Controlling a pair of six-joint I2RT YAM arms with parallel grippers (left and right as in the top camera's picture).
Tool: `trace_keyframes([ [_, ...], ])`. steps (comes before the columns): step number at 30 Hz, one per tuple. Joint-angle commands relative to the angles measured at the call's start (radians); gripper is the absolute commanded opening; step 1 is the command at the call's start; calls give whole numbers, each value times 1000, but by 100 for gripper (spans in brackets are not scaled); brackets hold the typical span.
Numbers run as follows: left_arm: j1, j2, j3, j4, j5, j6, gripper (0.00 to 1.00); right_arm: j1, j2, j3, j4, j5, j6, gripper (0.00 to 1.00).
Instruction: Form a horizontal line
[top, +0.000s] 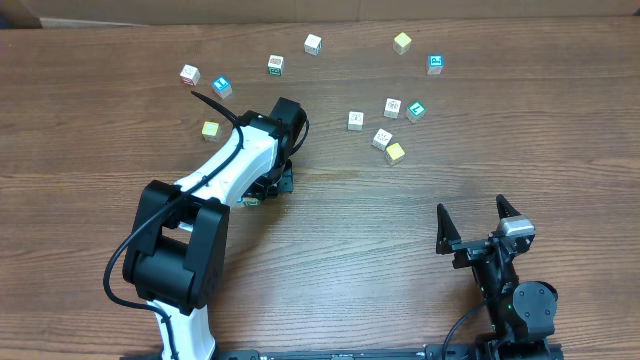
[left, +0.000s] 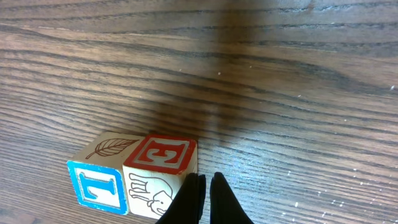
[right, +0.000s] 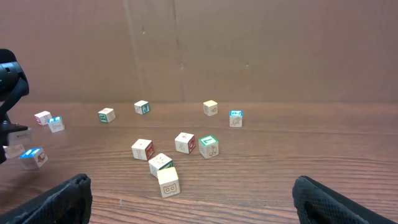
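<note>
Left wrist view gives us what overhead hides under the arm: a red-framed wooden letter cube (left: 163, 155) with a blue-framed wooden cube (left: 99, 190) touching it. This pair is all we see of the horizontal line (left: 130, 180). The left gripper (left: 207, 182), pinched together and empty, sits just beside the red-framed cube, so a careless sweep could skew the pair. Overhead shows the right gripper (top: 471, 206), spread wide and well apart from that cube, and the loose cubes (top: 395, 152).

Wood-grain table (top: 340, 215), small printed cubes (top: 357, 120) scattered across its far half, blue-framed cube (left: 99, 186) touching red-framed cube (left: 163, 155)
</note>
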Motion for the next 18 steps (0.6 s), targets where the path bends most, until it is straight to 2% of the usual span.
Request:
trace_keyframes([
  [1, -5, 3, -11, 8, -13, -14, 4, 6, -12, -10, 7, 5, -5, 100],
  [18, -2, 3, -11, 68, -16, -14, 4, 6, -12, -10, 7, 5, -5, 100],
])
